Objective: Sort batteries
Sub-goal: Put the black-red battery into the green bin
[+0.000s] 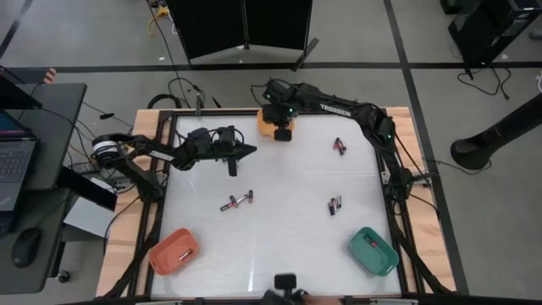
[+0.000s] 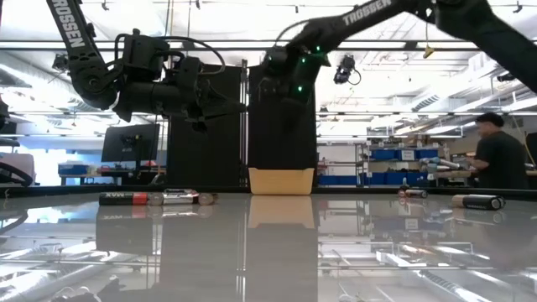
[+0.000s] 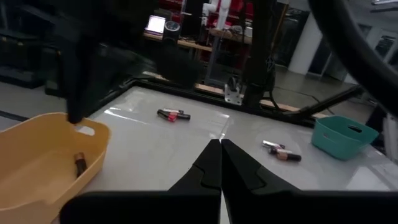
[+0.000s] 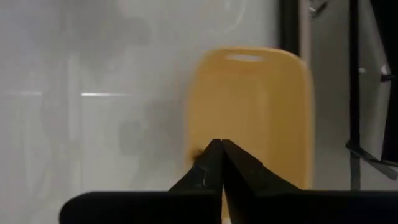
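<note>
Small batteries lie on the white table in three groups: near the middle [image 1: 237, 202], at the far right [image 1: 340, 146] and right of middle [image 1: 334, 205]. One more lies in the yellow bin [image 3: 79, 165]. My left gripper [image 1: 233, 166] is shut and empty, above the table left of the yellow bin [image 1: 268, 124]; its closed tips show in the left wrist view [image 3: 221, 147]. My right gripper [image 1: 282, 133] is shut and hangs over the yellow bin [image 4: 249, 118], pointing down; its tips [image 4: 221, 147] hold nothing that I can see.
An orange bin [image 1: 174, 252] stands at the near left and a teal bin [image 1: 373, 250] at the near right, each with a battery inside. The table has a dark frame [image 1: 385, 182]. A person [image 2: 499, 155] stands in the room beyond.
</note>
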Available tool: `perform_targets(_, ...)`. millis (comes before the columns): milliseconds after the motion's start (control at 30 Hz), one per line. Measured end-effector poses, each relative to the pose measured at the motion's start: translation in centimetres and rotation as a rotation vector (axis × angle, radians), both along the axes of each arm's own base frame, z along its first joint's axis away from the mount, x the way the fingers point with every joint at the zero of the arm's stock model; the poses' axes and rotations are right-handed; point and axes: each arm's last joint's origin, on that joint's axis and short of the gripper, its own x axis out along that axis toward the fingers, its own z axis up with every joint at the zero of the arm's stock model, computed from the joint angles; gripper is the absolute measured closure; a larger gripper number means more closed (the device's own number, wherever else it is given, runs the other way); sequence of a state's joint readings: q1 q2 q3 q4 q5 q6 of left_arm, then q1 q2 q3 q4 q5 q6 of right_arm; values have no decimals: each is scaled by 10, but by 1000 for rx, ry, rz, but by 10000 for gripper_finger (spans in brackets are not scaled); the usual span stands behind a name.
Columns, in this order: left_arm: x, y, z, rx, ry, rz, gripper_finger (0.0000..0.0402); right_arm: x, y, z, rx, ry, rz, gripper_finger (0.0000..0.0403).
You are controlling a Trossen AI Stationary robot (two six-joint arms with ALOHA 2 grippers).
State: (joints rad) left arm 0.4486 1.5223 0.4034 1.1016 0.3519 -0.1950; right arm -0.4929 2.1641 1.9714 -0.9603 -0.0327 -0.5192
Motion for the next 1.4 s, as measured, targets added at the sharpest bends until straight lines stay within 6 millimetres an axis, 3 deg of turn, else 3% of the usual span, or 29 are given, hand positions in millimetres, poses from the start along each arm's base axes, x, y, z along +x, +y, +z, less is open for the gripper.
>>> perform_targets(200, -5, -4, 10, 31, 8, -50, 396, -5, 46, -7, 67, -44, 14, 395)
perform_targets(467, -15, -9, 20, 50, 81, -58, 396, -35, 108, -20, 101, -250, -26, 397)
perform_targets(833, -26, -21, 15, -13, 261, -96, 396, -74, 183, -70, 166, -569, -135, 394)
perform_targets(1100, -28, -49, 11, -79, 477, -101, 396, -86, 210, -89, 126, -583, -165, 394)
perform_targets(1400, -28, -105, 27, -185, 820, -144, 396, -87, 227, -90, 78, -587, -156, 394)
